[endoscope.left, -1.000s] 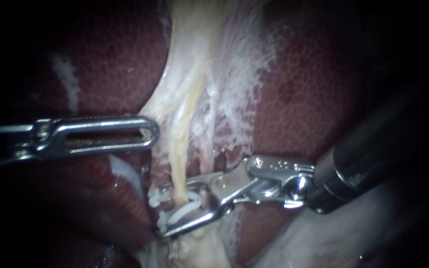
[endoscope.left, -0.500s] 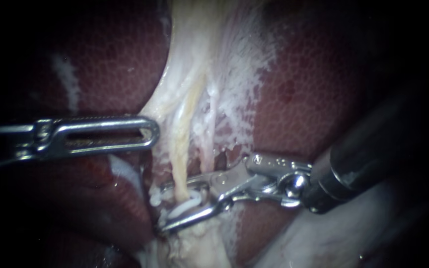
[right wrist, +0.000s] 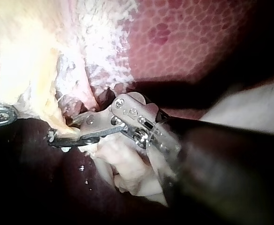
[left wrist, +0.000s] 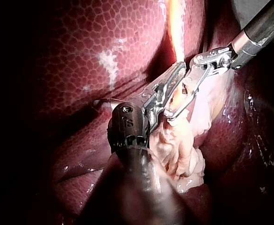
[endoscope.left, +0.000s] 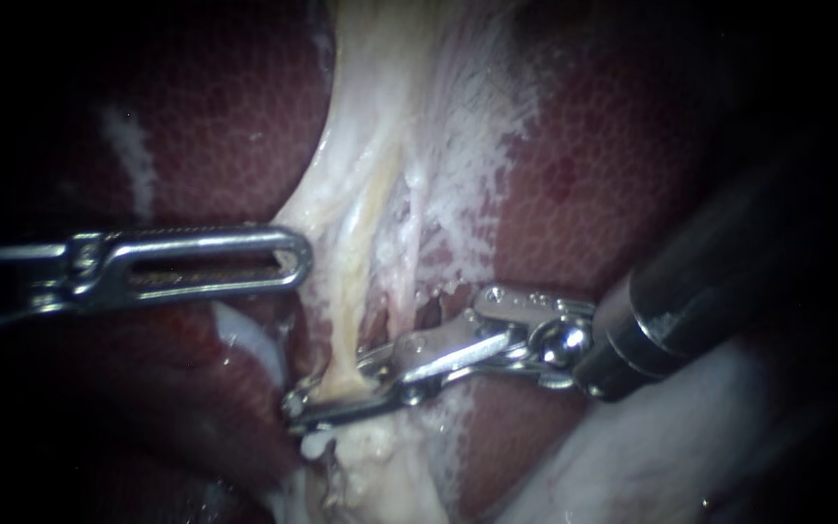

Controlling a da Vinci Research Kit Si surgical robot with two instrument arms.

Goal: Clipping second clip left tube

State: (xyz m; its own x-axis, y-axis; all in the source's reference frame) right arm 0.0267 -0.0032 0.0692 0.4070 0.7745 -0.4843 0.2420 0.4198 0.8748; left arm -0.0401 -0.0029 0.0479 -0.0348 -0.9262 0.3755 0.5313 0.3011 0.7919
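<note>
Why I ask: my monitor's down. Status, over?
Right instrument jaws shut on left tube. Left instrument beside tube, farther up it. Nothing blocking.

The endoscope faces the tube (endoscope.left: 349, 291) squarely from close by. The tube runs down the middle of its view across the liver (endoscope.left: 584, 194), with the left tool (endoscope.left: 293, 260) coming in on one side of it and the right tool (endoscope.left: 341, 393) on the other. The left wrist camera sits behind its own shaft and looks along it toward the tube at very short range, with the right tool just beyond. The right wrist camera looks along its shaft at the tube from the opposite side, closer still. All three views share the stretch of tube where the right tool meets it.
</note>
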